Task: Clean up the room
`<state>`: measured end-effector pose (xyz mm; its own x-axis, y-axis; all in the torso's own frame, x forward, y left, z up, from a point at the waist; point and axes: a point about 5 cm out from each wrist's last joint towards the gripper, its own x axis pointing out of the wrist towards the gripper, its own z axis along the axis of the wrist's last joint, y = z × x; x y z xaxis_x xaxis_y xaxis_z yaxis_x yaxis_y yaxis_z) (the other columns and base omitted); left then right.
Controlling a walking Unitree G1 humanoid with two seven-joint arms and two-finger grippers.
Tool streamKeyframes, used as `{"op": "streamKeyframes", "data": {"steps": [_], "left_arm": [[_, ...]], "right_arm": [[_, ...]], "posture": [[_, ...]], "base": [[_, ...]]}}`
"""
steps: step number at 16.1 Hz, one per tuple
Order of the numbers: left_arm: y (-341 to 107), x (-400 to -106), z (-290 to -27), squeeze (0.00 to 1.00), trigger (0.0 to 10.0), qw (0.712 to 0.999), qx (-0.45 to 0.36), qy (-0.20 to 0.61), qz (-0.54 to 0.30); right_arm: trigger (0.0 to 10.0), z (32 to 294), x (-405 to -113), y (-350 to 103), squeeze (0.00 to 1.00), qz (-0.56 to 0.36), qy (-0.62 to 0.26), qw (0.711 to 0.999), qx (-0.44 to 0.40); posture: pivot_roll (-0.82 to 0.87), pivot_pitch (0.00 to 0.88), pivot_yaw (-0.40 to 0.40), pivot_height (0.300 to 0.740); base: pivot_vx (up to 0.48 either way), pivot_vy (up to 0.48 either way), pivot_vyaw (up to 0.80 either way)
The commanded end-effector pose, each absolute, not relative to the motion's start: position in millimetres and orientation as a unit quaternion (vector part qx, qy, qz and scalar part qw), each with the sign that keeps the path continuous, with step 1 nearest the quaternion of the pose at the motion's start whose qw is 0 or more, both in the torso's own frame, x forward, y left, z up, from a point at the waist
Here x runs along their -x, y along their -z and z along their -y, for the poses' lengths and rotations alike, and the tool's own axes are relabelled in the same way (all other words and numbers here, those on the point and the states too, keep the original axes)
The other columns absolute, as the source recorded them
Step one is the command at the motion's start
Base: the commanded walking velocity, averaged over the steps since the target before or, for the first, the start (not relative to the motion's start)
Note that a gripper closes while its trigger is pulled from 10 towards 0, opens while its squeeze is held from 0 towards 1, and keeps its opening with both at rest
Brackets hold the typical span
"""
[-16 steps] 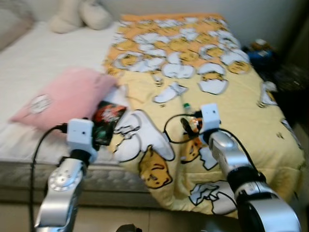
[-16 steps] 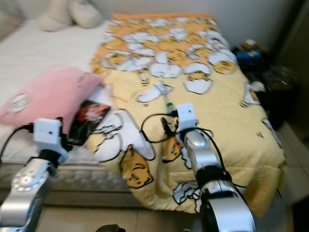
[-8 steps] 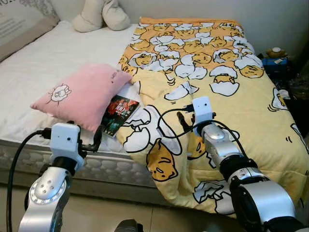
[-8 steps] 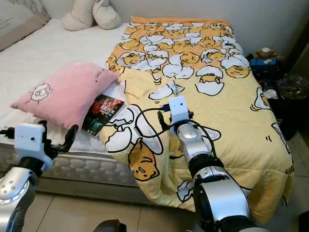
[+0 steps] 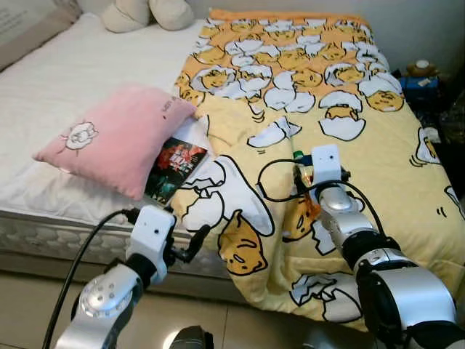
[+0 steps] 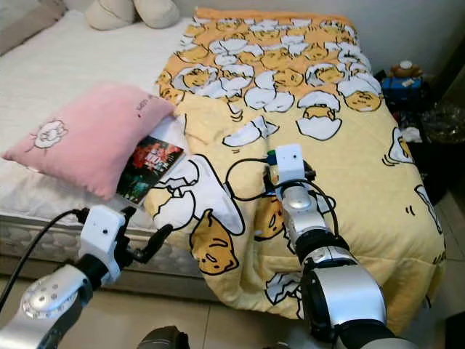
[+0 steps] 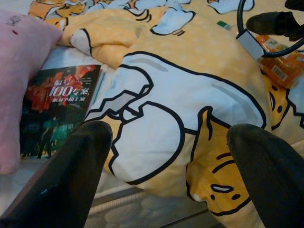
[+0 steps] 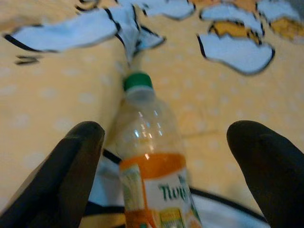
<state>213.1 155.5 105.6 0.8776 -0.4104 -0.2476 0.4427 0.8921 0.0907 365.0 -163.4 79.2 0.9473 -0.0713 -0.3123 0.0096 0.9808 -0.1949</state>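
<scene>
Closer now, right gripper (image 8: 166, 175) spread wide, bottle (image 8: 151, 166) lying between its fingers

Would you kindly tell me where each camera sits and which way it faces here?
Left eye view: on the head, looking down at the bed; both silver arms show, with the left claw and right claw.
Right eye view: same head, same scene; pink pillow and book.
Left wrist view: along the open left claw's fingers toward the yellow blanket and book.
Right wrist view: along the open right claw's fingers at a bottle lying on the blanket.
Shared: left wrist and eye views both show the book.
</scene>
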Motion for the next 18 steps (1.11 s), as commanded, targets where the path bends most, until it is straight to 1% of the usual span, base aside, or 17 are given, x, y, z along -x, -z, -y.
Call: {"op": "streamKeyframes", "data": {"steps": [1, 4, 6, 7, 12, 13, 14, 15, 18], "left_arm": [[-109.3, -211.5, -155.5, 0.00, 10.0, 0.964, -0.080, 0.229, -0.112], [-112.5, -206.6, -151.7, 0.00, 10.0, 0.958, -0.079, 0.249, -0.117], [-116.0, -201.3, -147.1, 0.00, 10.0, 0.948, -0.072, 0.286, -0.117], [-119.5, -198.0, -146.9, 0.00, 10.0, 0.939, -0.083, 0.313, -0.117], [-125.2, -198.8, -148.3, 0.00, 10.0, 0.940, -0.089, 0.308, -0.115], [-125.3, -198.0, -148.4, 0.00, 10.0, 0.940, -0.090, 0.308, -0.115], [-125.6, -197.9, -149.1, 0.00, 10.0, 0.941, -0.091, 0.305, -0.115], [-125.9, -198.0, -149.5, 0.00, 10.0, 0.942, -0.092, 0.302, -0.115], [-126.3, -198.9, -149.9, 0.00, 10.0, 0.943, -0.096, 0.298, -0.112]], "right_arm": [[10.0, 164.8, -364.4, -76.2, 0.00, -0.181, 0.024, 0.981, 0.071], [10.0, 169.7, -357.9, -64.7, 0.00, -0.217, 0.027, 0.974, 0.059], [10.0, 172.6, -353.6, -57.9, 0.00, -0.237, 0.023, 0.969, 0.065], [10.0, 173.8, -350.1, -52.4, 0.00, -0.256, 0.018, 0.965, 0.063], [10.0, 171.9, -344.6, -43.6, 0.00, -0.295, -0.003, 0.954, 0.052], [9.6, 172.5, -344.2, -43.2, 0.00, -0.297, -0.004, 0.953, 0.054], [4.6, 173.4, -343.6, -42.4, 0.00, -0.300, -0.001, 0.952, 0.053], [0.0, 174.2, -343.6, -42.5, 0.00, -0.299, 0.003, 0.953, 0.056], [0.0, 172.1, -345.3, -44.7, 0.00, -0.287, 0.001, 0.956, 0.060]], "posture": [[0.23, 0.060, 0.043, 0.710], [0.24, 0.079, 0.047, 0.710], [0.25, 0.090, 0.044, 0.710], [0.26, 0.098, 0.042, 0.710], [0.27, 0.108, 0.045, 0.710], [0.28, 0.110, 0.042, 0.710], [0.28, 0.111, 0.041, 0.710], [0.28, 0.111, 0.040, 0.710], [0.28, 0.109, 0.037, 0.710]], "base": [[0.000, 0.000, 0.00], [0.000, 0.000, 0.00], [0.000, 0.000, 0.00], [0.000, 0.000, 0.00], [0.000, 0.000, 0.00], [0.000, 0.000, 0.00], [0.000, 0.000, 0.00], [0.000, 0.000, 0.00], [0.000, 0.000, 0.00]]}}
